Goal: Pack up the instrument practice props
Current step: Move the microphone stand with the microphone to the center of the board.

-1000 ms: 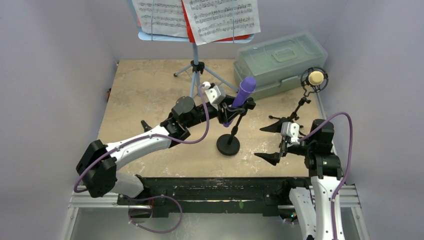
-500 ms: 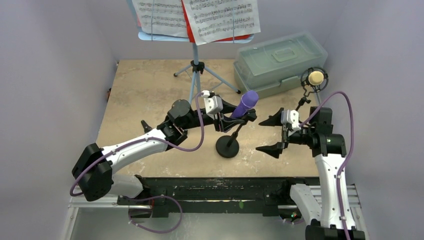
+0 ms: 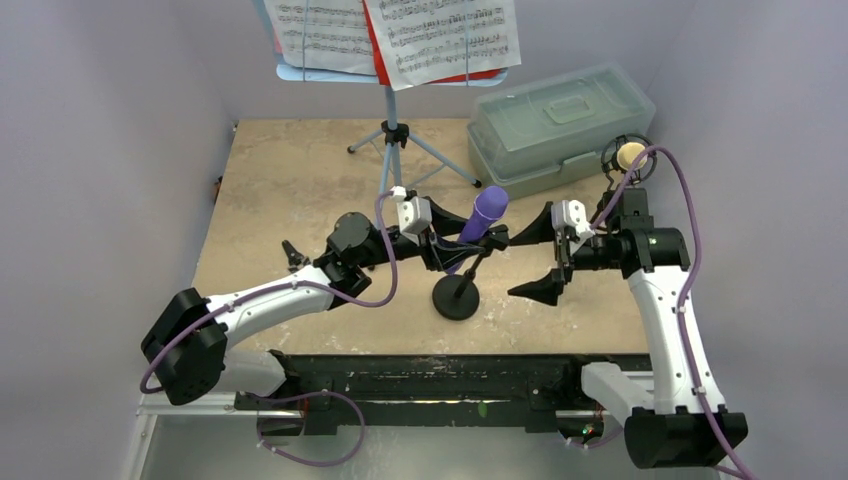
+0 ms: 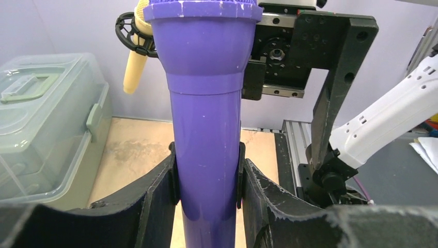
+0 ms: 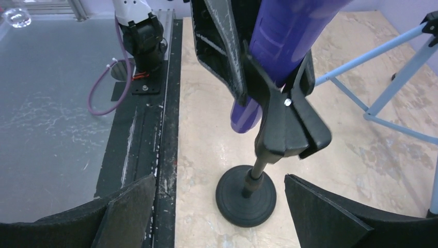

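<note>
A tan table is seen from above, closed in by pale walls. At its far right corner a lidded box is set, its lid shut. To the left of the box the rack is stood on its tripod legs, and pages of sheet music are propped on its shelf, white sheets in front and a red edge shown behind them. The left arm is stretched to the middle of the table, and the left gripper is clamped on the purple mic, one finger pressed to each side of the barrel at the clip. The mic is seated, tilted, in the clip of the round-base holder, whose base is hung in the air over the table and whose stem is leaned. The right arm is bent in from the right, and the right gripper is pointed at that holder with its jaws spread wide. Nothing is held by it, and in its wrist view the holder's base is framed between the fingers without being touched. Behind the right arm the tan mic is seated in the ring of the tripod holder, near the box. The tripod legs are hidden by the arm.
</note>
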You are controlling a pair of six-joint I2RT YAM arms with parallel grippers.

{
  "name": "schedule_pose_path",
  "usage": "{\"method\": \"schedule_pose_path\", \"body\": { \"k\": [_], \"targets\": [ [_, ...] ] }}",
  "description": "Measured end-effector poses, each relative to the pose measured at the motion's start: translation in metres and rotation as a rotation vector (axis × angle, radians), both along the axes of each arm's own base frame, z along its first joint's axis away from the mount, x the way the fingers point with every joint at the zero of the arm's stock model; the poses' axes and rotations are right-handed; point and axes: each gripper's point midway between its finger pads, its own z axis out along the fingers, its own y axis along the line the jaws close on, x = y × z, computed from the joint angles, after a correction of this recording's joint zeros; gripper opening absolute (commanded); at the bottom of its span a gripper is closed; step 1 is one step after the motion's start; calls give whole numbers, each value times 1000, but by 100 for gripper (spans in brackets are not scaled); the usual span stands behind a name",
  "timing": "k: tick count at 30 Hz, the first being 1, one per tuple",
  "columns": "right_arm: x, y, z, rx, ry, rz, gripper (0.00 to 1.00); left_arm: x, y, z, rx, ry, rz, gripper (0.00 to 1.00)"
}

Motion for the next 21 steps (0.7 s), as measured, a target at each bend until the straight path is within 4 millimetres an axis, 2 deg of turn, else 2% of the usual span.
{"method": "schedule_pose_path", "body": {
  "k": [10, 21],
  "targets": [
    [23, 6, 19, -9, 15, 34, 97, -8, 1, -1, -28, 87, -40, 0],
    [14, 26, 22, 1, 74, 121, 86, -14, -4, -1, -37, 114, -51, 0]
  ]
}}
